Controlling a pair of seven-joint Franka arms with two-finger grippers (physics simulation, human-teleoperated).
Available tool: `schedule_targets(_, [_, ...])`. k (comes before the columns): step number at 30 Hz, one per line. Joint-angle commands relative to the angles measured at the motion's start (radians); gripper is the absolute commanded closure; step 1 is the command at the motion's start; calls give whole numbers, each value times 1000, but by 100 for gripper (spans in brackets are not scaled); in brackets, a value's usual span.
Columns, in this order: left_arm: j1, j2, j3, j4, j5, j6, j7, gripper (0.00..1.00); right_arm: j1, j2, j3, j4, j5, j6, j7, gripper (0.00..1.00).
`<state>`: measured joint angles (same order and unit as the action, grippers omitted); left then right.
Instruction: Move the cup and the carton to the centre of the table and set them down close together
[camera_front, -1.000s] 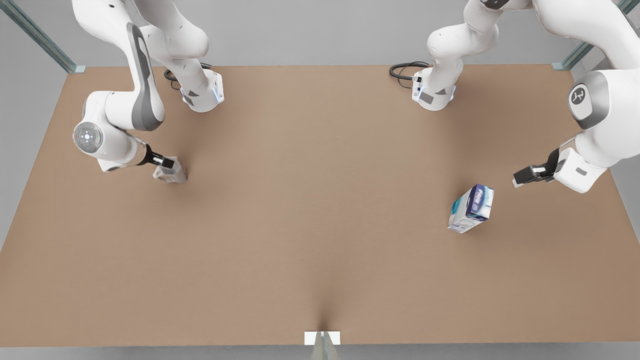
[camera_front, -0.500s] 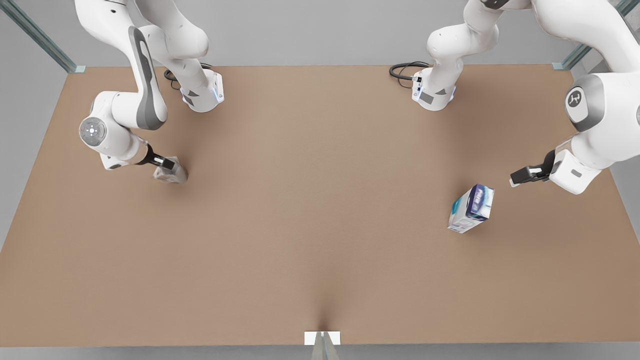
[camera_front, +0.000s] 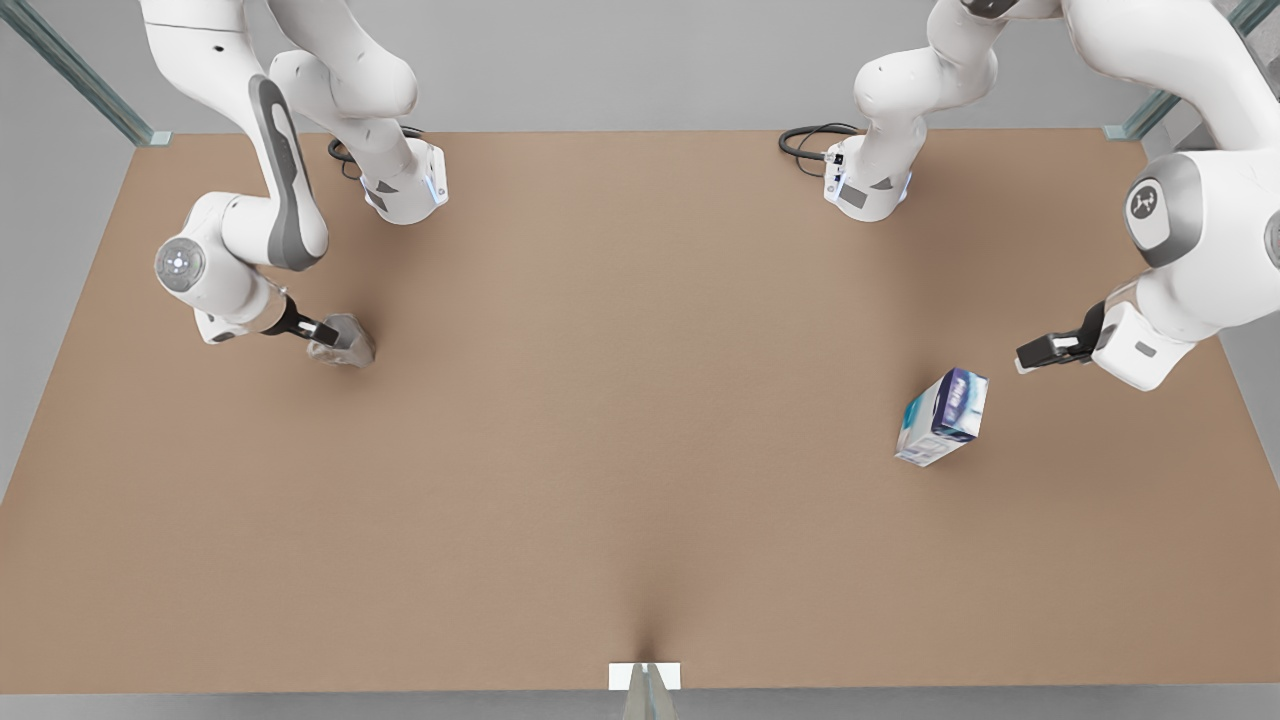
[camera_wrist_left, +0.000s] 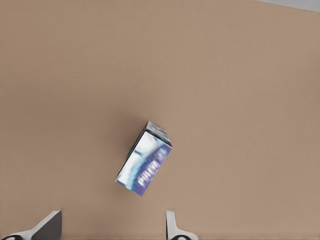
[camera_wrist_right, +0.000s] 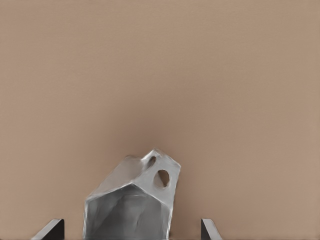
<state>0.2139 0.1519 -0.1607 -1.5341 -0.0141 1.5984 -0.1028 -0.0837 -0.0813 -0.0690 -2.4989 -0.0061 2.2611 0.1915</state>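
The cup, pale grey and faceted, stands on the table at the front view's left. My right gripper is at it, open, and in the right wrist view the cup sits between the gripper's spread fingers without touching them. The blue, teal and white carton stands tilted on the table at the front view's right. My left gripper hovers open a short way from it, toward the table's right edge. In the left wrist view the carton lies ahead of the left gripper, outside the fingers.
Two arm bases stand at the table's far edge with black cables beside them. A small white tab marks the near edge. Bare tabletop stretches between the cup and the carton.
The right arm's wrist has shifted slightly toward the front view's left with its gripper staying at the cup. The left gripper has edged a little toward the carton. Cup and carton have not moved.
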Motion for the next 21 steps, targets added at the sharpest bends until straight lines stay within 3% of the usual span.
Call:
schedule_targets(1, [-1, 0, 1, -1, 0, 0, 0, 0, 1, 0, 0, -2, 0, 0, 0, 0])
schedule_targets(21, [-1, 31, 0, -1, 2, 6, 0, 0, -19, 45, -2, -17, 2, 58, -69, 0])
